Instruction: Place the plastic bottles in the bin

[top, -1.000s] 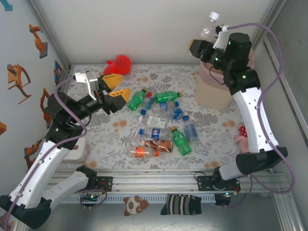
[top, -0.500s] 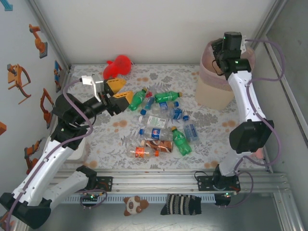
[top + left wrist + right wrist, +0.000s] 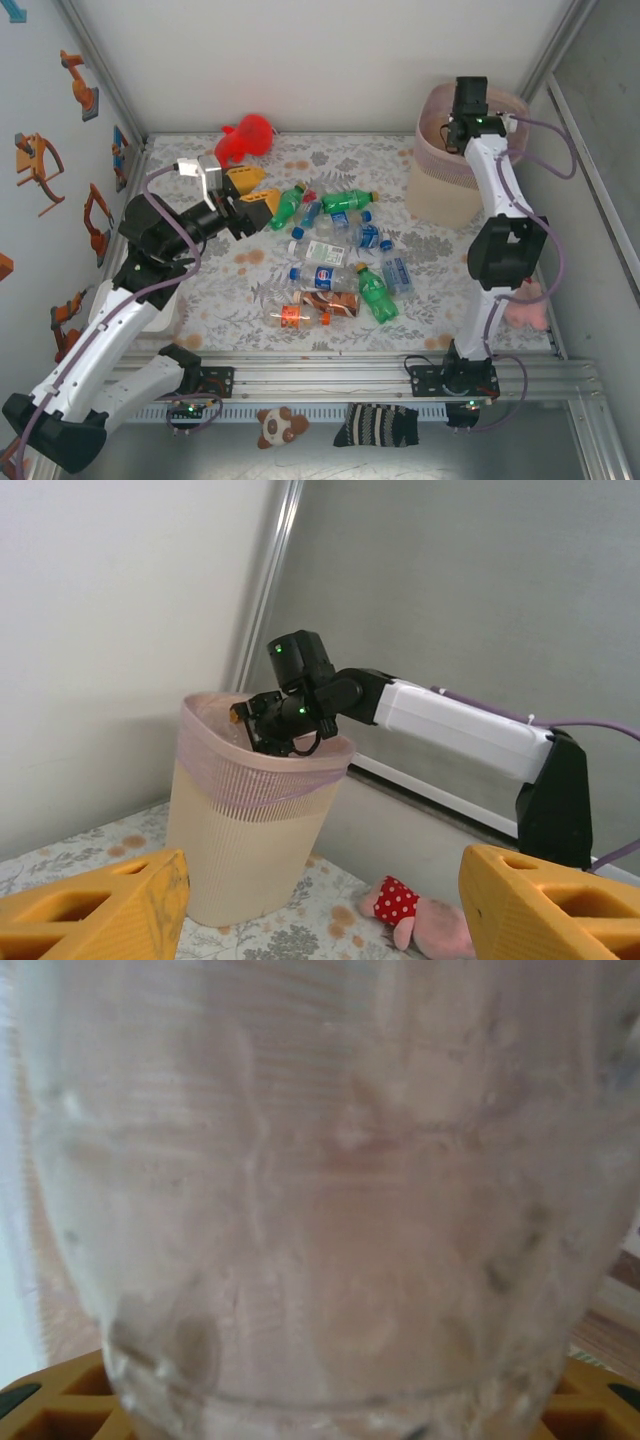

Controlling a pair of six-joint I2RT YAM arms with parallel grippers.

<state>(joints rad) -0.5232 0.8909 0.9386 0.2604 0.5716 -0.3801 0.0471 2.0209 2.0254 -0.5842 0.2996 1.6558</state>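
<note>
Bottle (image 3: pixel 320 1210), clear and blurred, stays clamped in right gripper (image 3: pixel 455 132), now lowered into bin (image 3: pixel 440 205) at upper right; left gripper (image 3: pixel 262 188) gapes empty.

Floral table (image 3: pixel 230 290) with bottles (image 3: pixel 327 277), bin (image 3: pixel 445 200), plush (image 3: pixel 248 135)

Overhead and low left-wrist cameras both on the bin (image 3: pixel 440 200); right-wrist camera point-blank.

Red plush toy (image 3: pixel 247 135) on the flowered desk (image 3: pixel 220 270) just beyond the left pincer (image 3: pixel 265 190); pink plush toy (image 3: pixel 530 312) far to its right.
</note>
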